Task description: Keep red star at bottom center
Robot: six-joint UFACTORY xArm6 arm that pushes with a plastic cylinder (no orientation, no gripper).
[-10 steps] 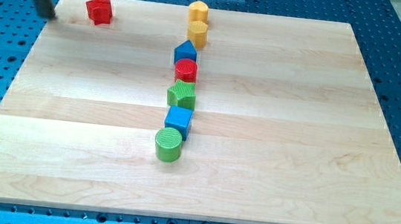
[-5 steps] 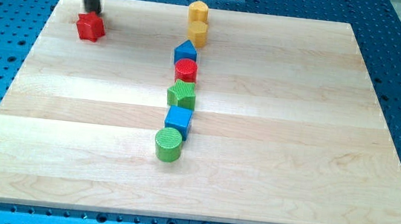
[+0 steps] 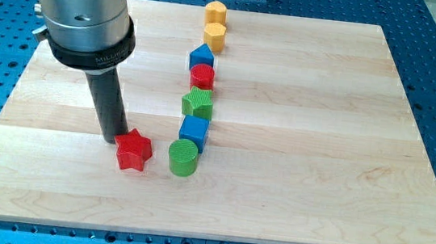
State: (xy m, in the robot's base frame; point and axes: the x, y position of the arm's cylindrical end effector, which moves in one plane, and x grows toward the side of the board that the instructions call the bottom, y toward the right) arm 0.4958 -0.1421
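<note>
Bright, even light is falling from above across the whole view, and the pale wooden desk is showing its grain clearly with no strong glare. A soft sheen is lying along the metal cylinder at the view's top left. Shadows are staying short and faint: a small dark patch is sitting under the red star and the green cylinder. Everything is appearing sharp from the view's top to the bottom, with no motion blur. The desk's edges are slanting inward toward the top from perspective, without noticeable bending.
</note>
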